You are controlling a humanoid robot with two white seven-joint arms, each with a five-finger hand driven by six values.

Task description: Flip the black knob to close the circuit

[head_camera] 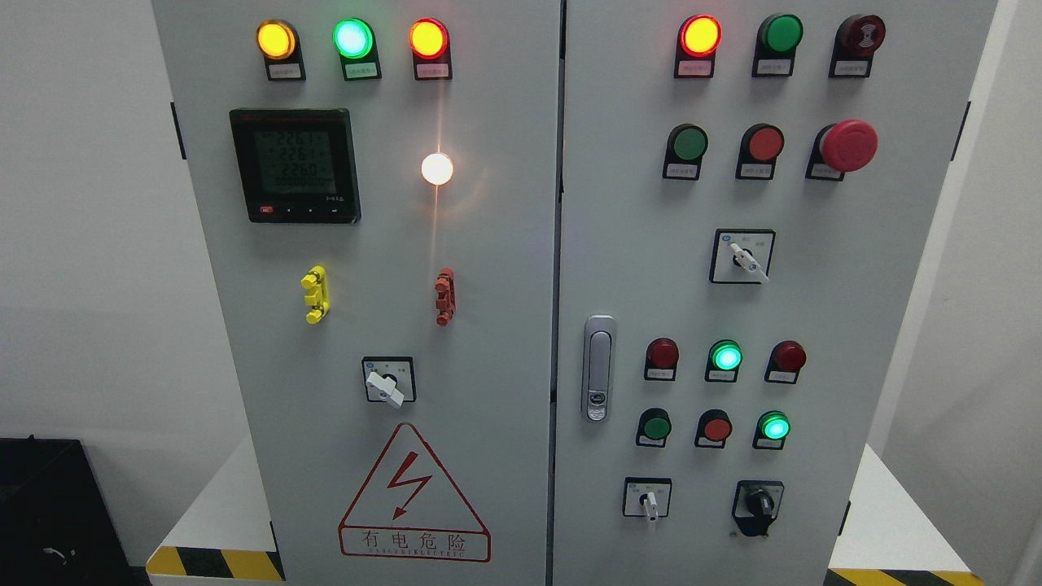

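The black knob [760,505] sits at the lower right of the grey electrical cabinet's right door [855,268], on a black square plate, its handle pointing roughly straight down. A white-handled selector [649,501] is mounted just to its left. Neither of my hands nor arms shows in the head view.
The cabinet front carries lit yellow, green and red lamps, a digital meter [295,165], a red mushroom stop button [847,146], two more white selectors [746,258] [387,386], a door latch [598,369] and a high-voltage warning triangle [413,498]. A black box [49,513] stands at lower left.
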